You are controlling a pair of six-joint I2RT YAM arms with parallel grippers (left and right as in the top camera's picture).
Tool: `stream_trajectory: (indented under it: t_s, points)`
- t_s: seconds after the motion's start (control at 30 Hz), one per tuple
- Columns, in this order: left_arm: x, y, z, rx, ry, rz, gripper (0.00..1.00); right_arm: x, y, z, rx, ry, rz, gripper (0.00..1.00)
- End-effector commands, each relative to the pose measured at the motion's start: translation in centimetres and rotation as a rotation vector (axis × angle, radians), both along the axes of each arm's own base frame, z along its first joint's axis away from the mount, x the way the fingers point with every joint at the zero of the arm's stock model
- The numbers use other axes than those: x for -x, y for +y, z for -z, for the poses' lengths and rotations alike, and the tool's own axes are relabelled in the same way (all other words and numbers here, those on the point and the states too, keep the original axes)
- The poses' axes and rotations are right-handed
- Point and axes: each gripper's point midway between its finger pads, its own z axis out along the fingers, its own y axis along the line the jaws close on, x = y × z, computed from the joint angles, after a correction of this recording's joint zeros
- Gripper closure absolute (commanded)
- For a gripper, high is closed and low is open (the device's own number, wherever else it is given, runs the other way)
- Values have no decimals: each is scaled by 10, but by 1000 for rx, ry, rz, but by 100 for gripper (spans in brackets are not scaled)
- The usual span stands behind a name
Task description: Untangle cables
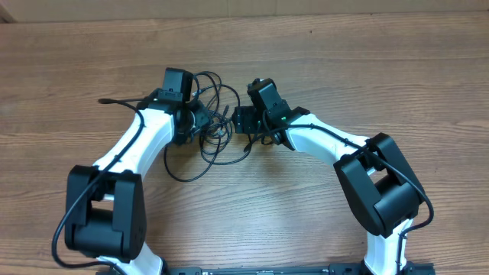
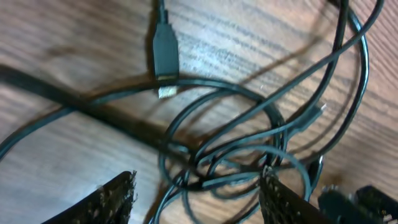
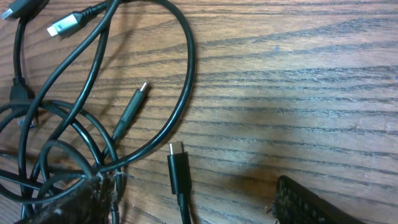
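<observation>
Thin black flexible cables [image 1: 210, 128] lie in one knotted cluster on the brown wood-grain surface [image 1: 359, 69], between my two arms. I judge them light, limp and slick. The stiff plug ends [image 3: 132, 106] offer the surest hold. My left claw [image 2: 199, 196] straddles the knot, jaws spread, gripping nothing. My right claw [image 3: 193, 202] is likewise spread and empty.

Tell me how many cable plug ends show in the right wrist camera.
4. Corner plug at top left; silver-tipped plug beside it; slim plug inside the big loop; fourth plug at lower centre, outside the loop. Others may hide in the tangle.
</observation>
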Motion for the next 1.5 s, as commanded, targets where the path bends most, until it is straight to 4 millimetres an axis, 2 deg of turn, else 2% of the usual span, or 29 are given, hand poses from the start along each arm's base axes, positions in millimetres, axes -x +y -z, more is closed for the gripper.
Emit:
stream_trajectory:
  t_s: [0.0, 0.03, 0.07, 0.17, 0.3, 0.43, 0.57, 0.67, 0.83, 0.97, 1.07, 1.27, 1.47]
  points:
    - [-8, 6, 9, -25, 3, -36, 37, -3, -1, -15, -11, -32, 11, 15]
    - [-8, 7, 12, -30, 9, -44, 38, -3, -1, -15, -11, -32, 11, 10]
    - [-8, 8, 15, -34, 14, -48, 44, -3, -1, -15, -11, -32, 11, 7]
    - [-12, 11, 19, -46, 6, -54, 73, -3, -1, -15, -11, -33, 11, 5]
    - [-26, 8, 10, -18, -56, -51, 96, -3, -1, -15, -11, -32, 11, 4]
    - [-39, -13, -19, 102, -123, 53, 96, -3, -1, -15, -10, -32, 11, 4]
    - [-44, -43, -70, 261, -237, 266, 96, -2, -2, -14, -8, -29, 11, 4]
    - [-44, -52, -111, 321, -343, 381, 96, -2, -2, -14, -9, -30, 12, 4]
    - [-33, -62, -170, 349, -518, 568, 96, -2, -2, -14, -9, -30, 12, 4]
    - [-16, -71, -206, 385, -621, 683, 96, -2, -2, -14, -9, -30, 12, 4]
    - [-7, -71, -228, 404, -680, 722, 96, -2, -2, -14, -9, -30, 12, 4]
    - [3, -53, -263, 388, -768, 688, 96, -2, -2, -14, -8, -29, 12, 4]
    - [21, -34, -314, 436, -890, 652, 96, -2, -2, -14, -9, -30, 12, 4]
